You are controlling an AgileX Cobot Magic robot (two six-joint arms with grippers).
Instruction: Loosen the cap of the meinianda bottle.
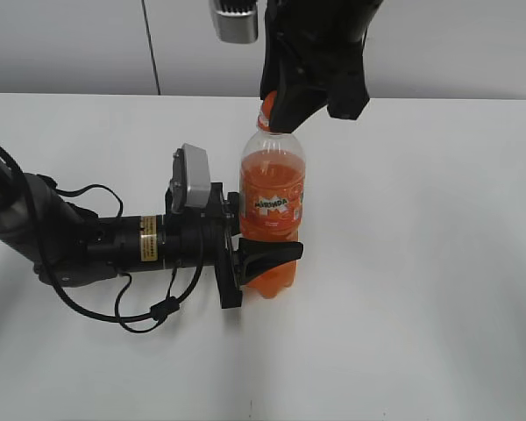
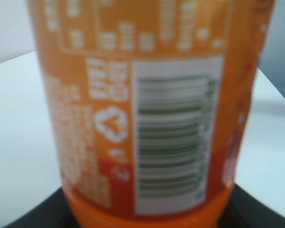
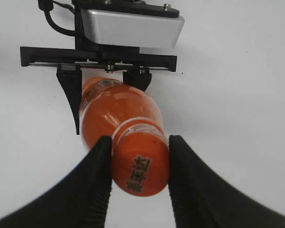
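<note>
- Meinianda bottle (image 1: 273, 210) stands upright on the white table (image 1: 421, 263).
- Left gripper (image 1: 265, 254) is clamped around the bottle's lower body.
- Right gripper (image 3: 138, 164), above the bottle, is closed on the cap (image 3: 141, 167).

Taking the tall clear plastic bottle of orange drink (image 1: 273, 206) as the landmark: its left side is blocked low down by the black left gripper (image 1: 265, 254), whose fingers (image 1: 270, 252) clamp the lower body, with the arm and loose black cables (image 1: 145, 307) trailing further left. Directly above, the black right gripper (image 3: 138, 166) closes around the small round orange cap (image 3: 140, 168), barring the top. To its right and in front, the white worktop (image 1: 421, 263) lies open for a sideways pass.
</note>
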